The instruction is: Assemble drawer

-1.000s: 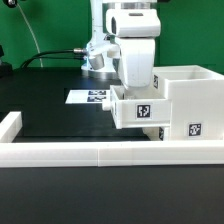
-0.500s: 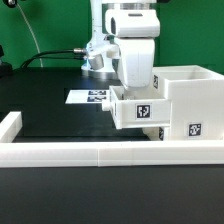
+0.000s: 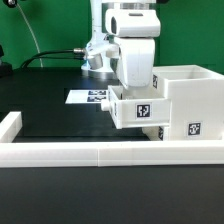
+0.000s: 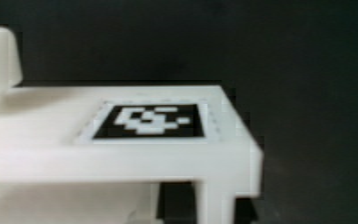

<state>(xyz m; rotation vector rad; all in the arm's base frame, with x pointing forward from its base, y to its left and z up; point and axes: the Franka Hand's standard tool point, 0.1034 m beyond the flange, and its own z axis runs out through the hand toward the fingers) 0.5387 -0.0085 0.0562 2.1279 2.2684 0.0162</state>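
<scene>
We list first the drawer housing [image 3: 190, 108], a white cube-like box with an open top, standing on the black table [image 3: 60, 115] at the exterior view's right. One black-and-white tag [image 3: 194, 128] shows on its lower front face.

Next, a small white tray [image 3: 138, 110], tagged on its near face, sits against the housing's side toward the exterior view's left, raised off the table. In the wrist view we see this tray [image 4: 131, 150] from close by: a flat white surface with its square tag [image 4: 149, 120] near the middle, and dark table beyond.

The gripper [image 3: 136, 92] hangs straight down over the tray, its white body hiding the fingers. We cannot tell whether the fingers are spread or pinching the tray; neither view shows them.

The marker board [image 3: 88, 97] lies flat on the table behind the arm, partly covered by the tray.

A long low white rail [image 3: 100, 151] runs along the table's near edge, turning up at the exterior view's left corner [image 3: 10, 125].
</scene>
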